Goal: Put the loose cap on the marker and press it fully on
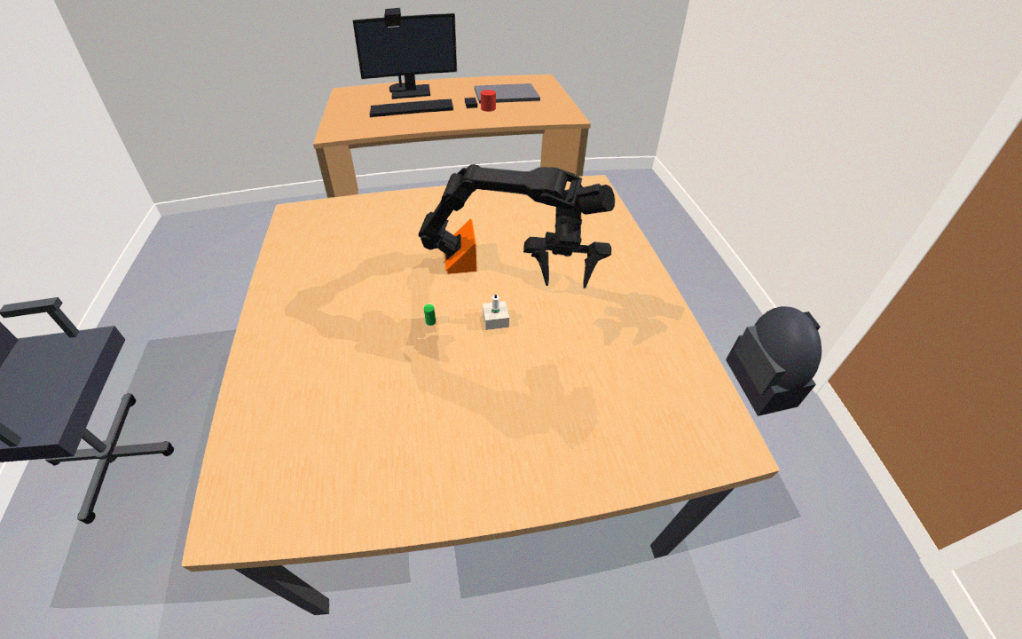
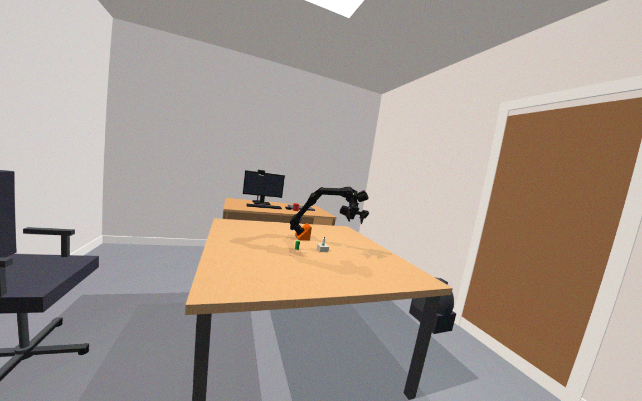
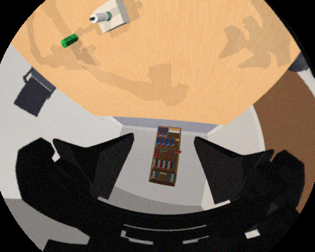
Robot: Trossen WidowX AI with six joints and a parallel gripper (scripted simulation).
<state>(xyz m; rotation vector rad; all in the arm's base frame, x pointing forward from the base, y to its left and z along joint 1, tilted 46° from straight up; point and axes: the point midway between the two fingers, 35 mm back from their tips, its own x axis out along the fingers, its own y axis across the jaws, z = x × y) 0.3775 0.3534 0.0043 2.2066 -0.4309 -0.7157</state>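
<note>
Claw (image 1: 566, 280) is spread wide, nothing between its fingers, tips pointing down, hanging well above the bench (image 1: 388, 445). It sits out at the end of the black arm (image 1: 511, 184), which arches up from the orange base (image 1: 463, 250) and over to the claw.

Marker (image 1: 495, 303) stands upright in the white holder block (image 1: 496, 319), below the claw and off to the base's side of it, toward the bench's middle. Well apart from the fingertips, no contact. Marker tip is bare, no cap on it.

Green cap (image 1: 428, 314) stands on the bench past the holder block as seen from the claw, so farther from it than the marker. Cap and block are near each other but not touching.

From the wrist view: both fingers frame the bottom of the shot with a wide gap between them, holder block (image 3: 115, 15) and cap (image 3: 70, 40) far up and to the left, well outside that gap. A bookshelf (image 3: 165, 155) shows through the gap, beyond the bench edge.

From the exterior view the claw (image 2: 355, 217) hangs clearly higher than the marker (image 2: 323, 240) and to the right of it.

Behind the claw is a second desk (image 1: 451, 119) with a monitor (image 1: 404, 47), keyboard (image 1: 411, 106) and red mug (image 1: 488, 99).
</note>
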